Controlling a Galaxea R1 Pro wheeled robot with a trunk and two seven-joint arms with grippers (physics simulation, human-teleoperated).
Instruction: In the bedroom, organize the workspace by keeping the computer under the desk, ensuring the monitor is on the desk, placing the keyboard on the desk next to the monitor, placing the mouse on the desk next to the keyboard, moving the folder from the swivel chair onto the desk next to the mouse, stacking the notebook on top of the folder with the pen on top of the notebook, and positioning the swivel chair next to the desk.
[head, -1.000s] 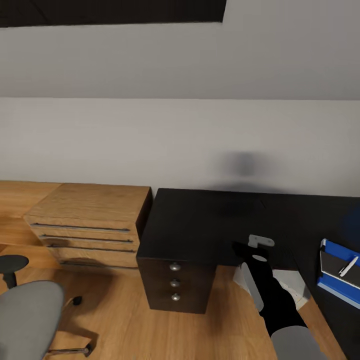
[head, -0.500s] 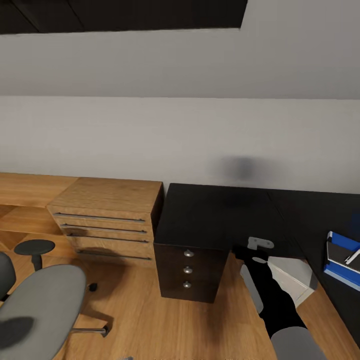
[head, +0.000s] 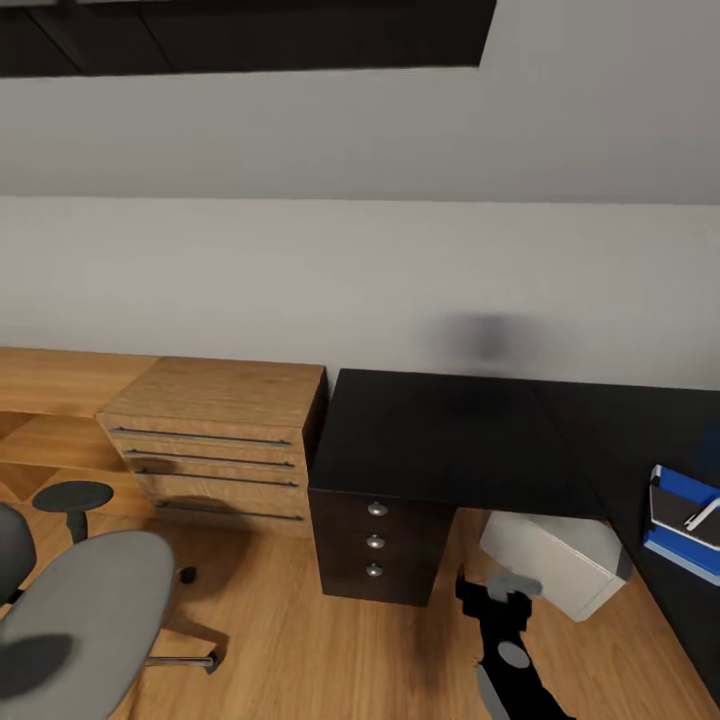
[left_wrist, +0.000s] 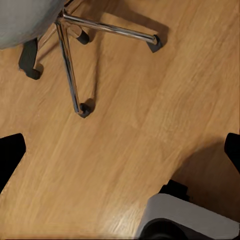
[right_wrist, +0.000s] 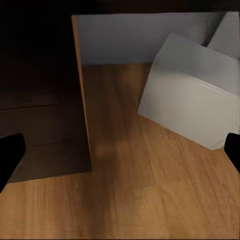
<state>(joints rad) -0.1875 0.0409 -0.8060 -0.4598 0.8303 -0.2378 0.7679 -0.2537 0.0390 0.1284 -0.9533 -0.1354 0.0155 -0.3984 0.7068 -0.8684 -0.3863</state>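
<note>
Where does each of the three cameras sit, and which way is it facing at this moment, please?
Head view: on the robot's head, looking forward and down at the black desk, wooden dresser and swivel chair; the right arm and right gripper show.
Left wrist view: near the left gripper, facing the wooden floor and the chair's metal base.
Right wrist view: near the right gripper, facing under the desk at the pale computer.
Shared: head and right wrist views both show the computer; head and left wrist views both show the chair.
</note>
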